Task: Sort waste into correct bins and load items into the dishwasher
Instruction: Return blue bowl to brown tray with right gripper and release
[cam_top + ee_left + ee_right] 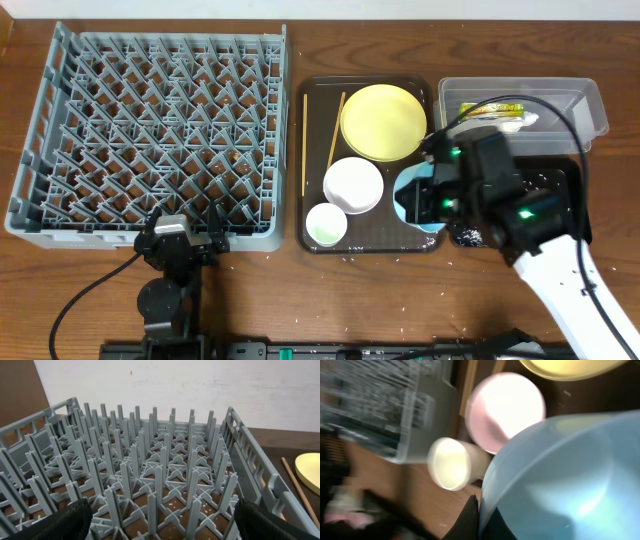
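**A:** Where is the light blue bowl (pixel 408 196)?

**B:** Take the overhead view, with 12 o'clock at the far edge of the desk (pixel 300 300). The bowl is at the 4 o'clock corner of the brown serving tray (pixel 318 120), held up in the air above it. The right pincer (pixel 428 195) is closed on its rim. In the right wrist view one dark finger (pixel 470 521) lies against the outside of the rim, and the bowl fills most of the picture.

**A:** And the other dishes?

**B:** All on that tray. The yellow plate (pixel 383 122) is at 1 o'clock and the white bowl (pixel 353 185) is near the middle. The small white cup (pixel 325 223) is at 7 o'clock, just beside the white bowl. The two chopsticks (pixel 304 140) lie apart on the 9 o'clock side, one straight and one slanted toward the plate.

**A:** The bins?

**B:** The clear tub (pixel 585 105) stands at 3 o'clock of the plate with the snack wrapper (pixel 495 112) inside. The black tray (pixel 562 185) lies just at 6 o'clock of the tub, partly under the right arm. Whitish specks (pixel 400 252) dot the desk along the brown tray's 6 o'clock edge.

**A:** The left pincer (pixel 185 235)?

**B:** Spread wide and gripping nothing, at the 6 o'clock edge of the dish rack (pixel 150 130). The rack sits at 9 o'clock of the brown tray.
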Robot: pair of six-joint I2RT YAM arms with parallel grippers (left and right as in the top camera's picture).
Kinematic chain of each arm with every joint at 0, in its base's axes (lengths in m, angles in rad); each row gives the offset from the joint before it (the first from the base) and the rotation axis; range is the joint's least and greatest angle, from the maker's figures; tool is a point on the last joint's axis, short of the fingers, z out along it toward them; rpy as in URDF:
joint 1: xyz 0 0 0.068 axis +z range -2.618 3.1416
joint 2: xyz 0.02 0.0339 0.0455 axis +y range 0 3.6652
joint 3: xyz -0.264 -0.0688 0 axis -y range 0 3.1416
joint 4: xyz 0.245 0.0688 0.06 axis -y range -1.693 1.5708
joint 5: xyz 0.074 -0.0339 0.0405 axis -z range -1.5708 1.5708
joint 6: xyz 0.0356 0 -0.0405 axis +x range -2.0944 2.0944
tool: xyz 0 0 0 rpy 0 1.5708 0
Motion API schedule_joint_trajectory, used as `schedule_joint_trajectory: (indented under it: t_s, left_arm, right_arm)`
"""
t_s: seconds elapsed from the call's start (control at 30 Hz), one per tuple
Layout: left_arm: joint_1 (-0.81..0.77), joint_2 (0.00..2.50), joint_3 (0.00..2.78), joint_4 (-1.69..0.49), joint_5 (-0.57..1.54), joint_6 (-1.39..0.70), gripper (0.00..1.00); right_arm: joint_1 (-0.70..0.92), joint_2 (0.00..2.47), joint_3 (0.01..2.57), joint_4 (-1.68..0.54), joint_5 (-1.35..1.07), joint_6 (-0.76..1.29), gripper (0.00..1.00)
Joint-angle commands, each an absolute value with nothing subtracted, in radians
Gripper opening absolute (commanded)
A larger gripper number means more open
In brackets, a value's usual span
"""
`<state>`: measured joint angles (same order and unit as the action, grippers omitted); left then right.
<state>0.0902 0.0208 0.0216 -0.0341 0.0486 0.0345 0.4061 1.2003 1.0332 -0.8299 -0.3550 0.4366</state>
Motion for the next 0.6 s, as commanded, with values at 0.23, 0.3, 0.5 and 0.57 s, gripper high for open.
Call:
schedule_joint_trajectory:
  t_s: [0.23,0.3,0.5,0.57]
  left_arm:
    - [0.095,0.019,0.004,-0.07,0.033,0.048,0.92]
    - [0.095,0.019,0.004,-0.07,0.033,0.048,0.92]
    - [0.095,0.019,0.004,-0.07,0.033,0.048,0.92]
    - [0.095,0.019,0.004,-0.07,0.033,0.048,0.92]
  right_arm:
    - [0.537,1.581,1.039,-0.809,-0.083,0.386,0.01]
    - [0.538,1.644,1.04,-0.793,-0.094,0.381,0.01]
    - [0.535,1.647,1.099,-0.83,-0.149,0.335,0.31]
    - [0.535,1.647,1.144,-0.878,-0.162,0.335,0.33]
